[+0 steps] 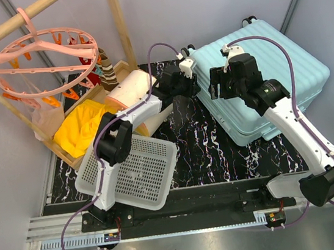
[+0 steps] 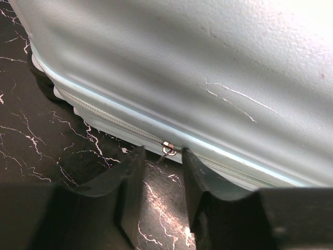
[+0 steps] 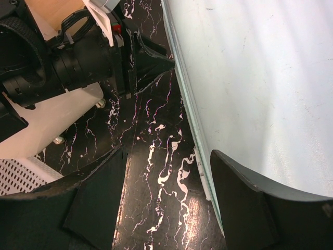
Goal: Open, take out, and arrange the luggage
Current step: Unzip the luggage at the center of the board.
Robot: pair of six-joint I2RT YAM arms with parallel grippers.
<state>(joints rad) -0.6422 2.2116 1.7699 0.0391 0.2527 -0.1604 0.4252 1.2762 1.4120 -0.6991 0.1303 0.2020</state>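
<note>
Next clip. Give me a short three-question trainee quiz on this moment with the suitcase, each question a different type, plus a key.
1. True or false: the luggage lies zipped shut on the table.
2. What sits just past the tips of the left gripper? A) the zip pull B) a wheel C) a clothes peg
3. In a few words: what does the right gripper hold?
Key: 1 true. 2 A. 3 Nothing; its jaws stand open beside the luggage's edge.
</note>
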